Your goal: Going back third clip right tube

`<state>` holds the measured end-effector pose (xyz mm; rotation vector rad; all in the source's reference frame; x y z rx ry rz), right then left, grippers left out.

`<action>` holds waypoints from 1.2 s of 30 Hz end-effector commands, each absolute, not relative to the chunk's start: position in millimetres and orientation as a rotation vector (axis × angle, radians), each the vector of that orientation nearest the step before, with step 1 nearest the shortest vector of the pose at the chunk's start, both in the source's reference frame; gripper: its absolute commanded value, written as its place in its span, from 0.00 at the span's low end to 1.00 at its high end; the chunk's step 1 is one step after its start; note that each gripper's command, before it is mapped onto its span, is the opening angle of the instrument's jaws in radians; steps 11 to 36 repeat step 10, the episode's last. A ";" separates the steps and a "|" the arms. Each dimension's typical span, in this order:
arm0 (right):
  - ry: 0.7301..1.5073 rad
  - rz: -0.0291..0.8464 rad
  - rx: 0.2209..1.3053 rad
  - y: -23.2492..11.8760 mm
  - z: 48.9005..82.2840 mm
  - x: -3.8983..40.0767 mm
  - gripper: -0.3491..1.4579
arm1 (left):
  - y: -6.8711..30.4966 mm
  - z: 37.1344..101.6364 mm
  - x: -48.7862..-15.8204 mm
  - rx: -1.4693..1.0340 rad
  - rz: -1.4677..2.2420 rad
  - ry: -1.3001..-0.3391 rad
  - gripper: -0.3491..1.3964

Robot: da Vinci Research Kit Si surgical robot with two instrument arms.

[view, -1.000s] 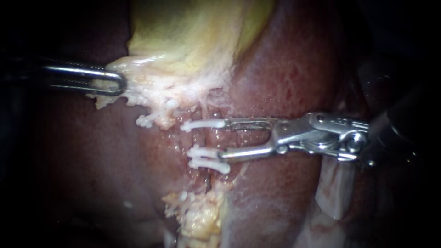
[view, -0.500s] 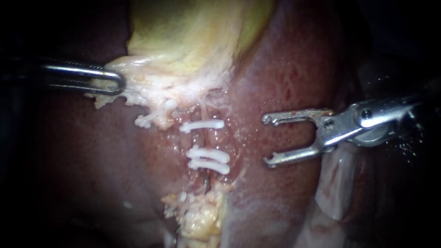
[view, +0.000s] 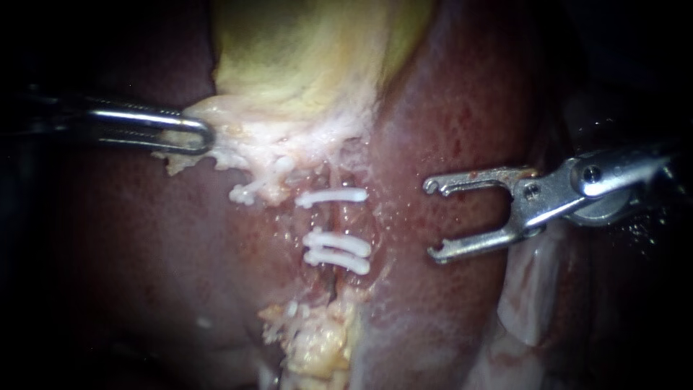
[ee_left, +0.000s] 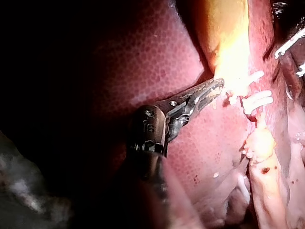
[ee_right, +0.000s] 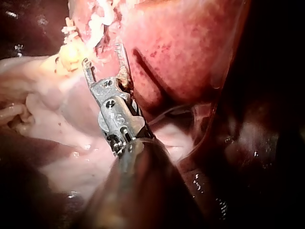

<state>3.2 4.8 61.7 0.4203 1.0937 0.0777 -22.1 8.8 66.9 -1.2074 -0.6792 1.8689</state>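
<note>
My right instrument (view: 432,219) has backed off clips (view: 333,242); jaws apart, empty, over liver (view: 447,108). Three clips cross tube (view: 339,217) under gallbladder (view: 303,65). My left instrument (view: 201,136) clamped on gallbladder's pale edge. Withdrawal looks in hand; next likely straight pull-out.

The endoscope sits close over the liver (view: 144,253), facing the clips (view: 336,249) squarely. Each wrist camera looks forward along its own shaft, left instrument (ee_left: 215,88) and right instrument (ee_right: 102,56); all three share the clips.
</note>
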 end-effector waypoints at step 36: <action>1.094 0.077 0.421 4.7 61.7 3.1 0.47 | 8.4 67.5 -22.9 -1.209 1.874 -0.683 0.00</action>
